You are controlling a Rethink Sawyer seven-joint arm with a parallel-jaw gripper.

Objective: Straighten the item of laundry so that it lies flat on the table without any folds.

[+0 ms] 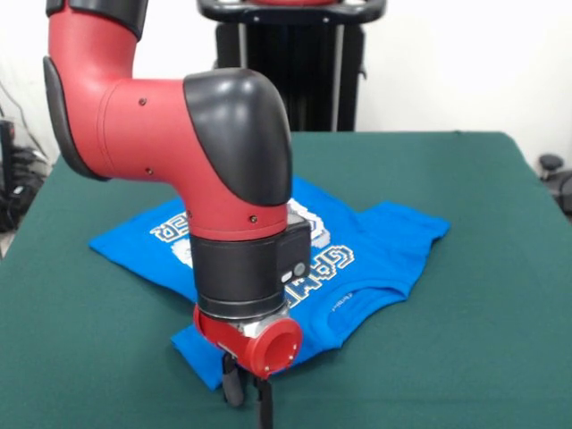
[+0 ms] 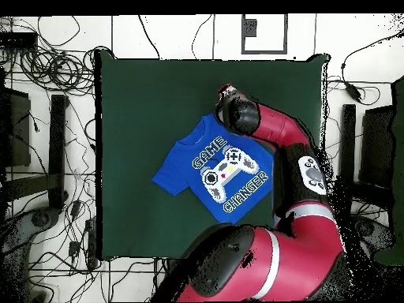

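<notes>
Lowest in the front view, your gripper hung at the blue T-shirt's bottom corner, its grip open, the shirt stretching away toward mid-frame on the green table.

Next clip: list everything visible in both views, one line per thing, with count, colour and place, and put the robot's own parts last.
T-shirt: one, bright blue with white lettering and a controller graphic, spread near the table's middle, one sleeve and an edge rumpled.
Table: one, dark green top, filling much of the front view and the middle of the overhead view.
Cables: many, dark, on the floor beside the table in the overhead view.
Pedestal: one, black, at the table's far side in the front view.
Arm: one, red and black, reaching over the shirt.
End effector: one, dark fingers under a red wrist, at the shirt's edge, open.
</notes>
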